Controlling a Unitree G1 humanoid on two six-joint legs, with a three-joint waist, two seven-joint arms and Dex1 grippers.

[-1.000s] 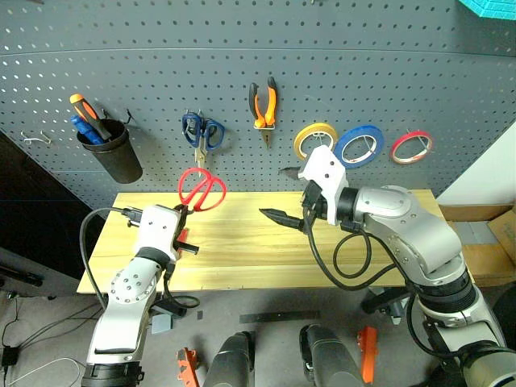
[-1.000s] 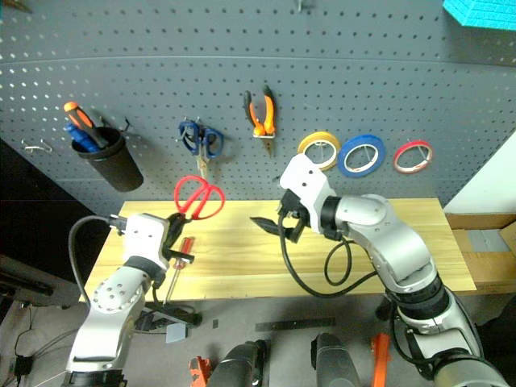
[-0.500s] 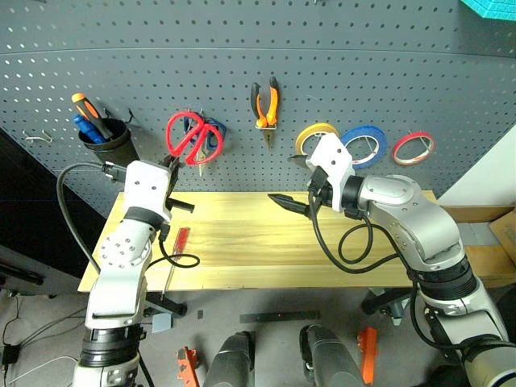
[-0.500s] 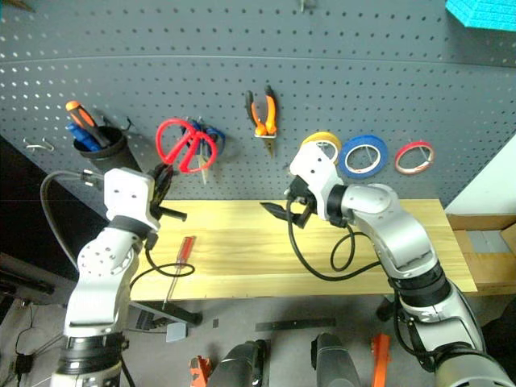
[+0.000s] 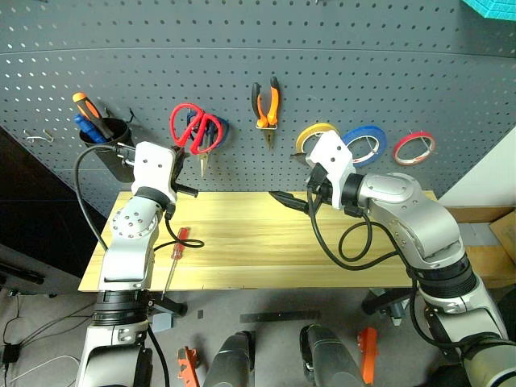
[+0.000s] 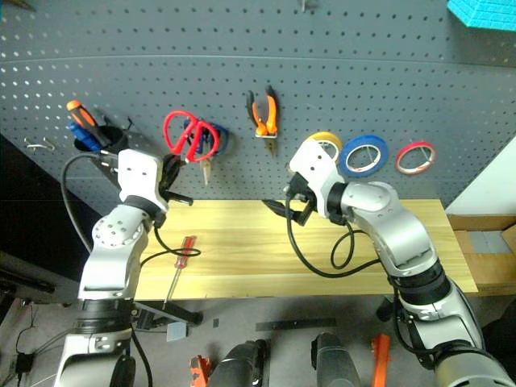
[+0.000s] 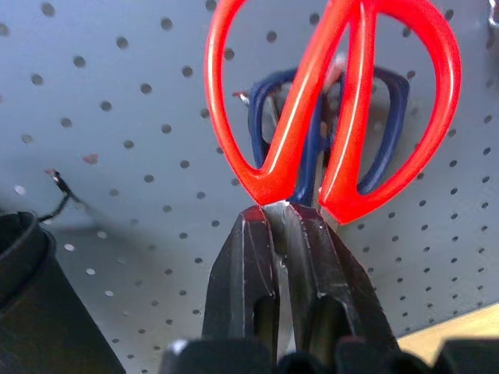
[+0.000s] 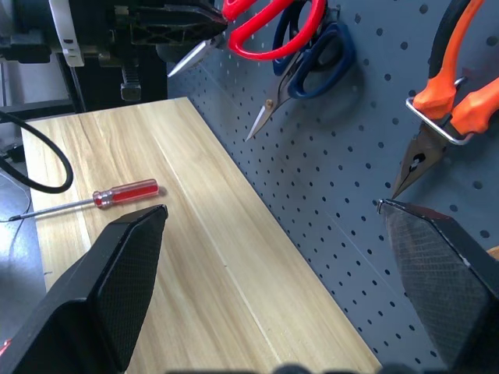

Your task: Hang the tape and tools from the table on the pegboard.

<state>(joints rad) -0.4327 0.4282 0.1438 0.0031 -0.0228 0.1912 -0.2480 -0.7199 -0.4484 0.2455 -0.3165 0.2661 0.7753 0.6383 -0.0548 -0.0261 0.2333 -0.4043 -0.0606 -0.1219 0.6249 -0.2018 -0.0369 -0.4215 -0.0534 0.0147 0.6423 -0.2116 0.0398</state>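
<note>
My left gripper (image 7: 284, 210) is shut on the red-looped scissors (image 5: 193, 127) just below their loops, holding them up against the pegboard (image 5: 363, 64). Their loops overlap the blue-looped scissors (image 7: 390, 101) hanging there; whether they rest on a hook I cannot tell. The red-handled screwdriver (image 5: 179, 242) lies on the left part of the table (image 5: 258, 258). The orange-and-black pliers (image 5: 266, 103) and the blue tape (image 5: 367, 145) hang on the board. Over the table's middle, my right gripper (image 8: 273, 207) hovers open, holding nothing.
A black cup (image 5: 109, 137) with orange and blue handles hangs at the board's left. A yellow tape ring (image 5: 314, 137) and a red one (image 5: 411, 147) flank the blue tape. A cable loop (image 5: 181, 244) from my left arm lies by the screwdriver.
My left arm has lifted the red scissors from just above the table's back edge up to the pegboard, over the blue scissors. The right arm has shifted slightly toward the pegboard and to the right, still open.
</note>
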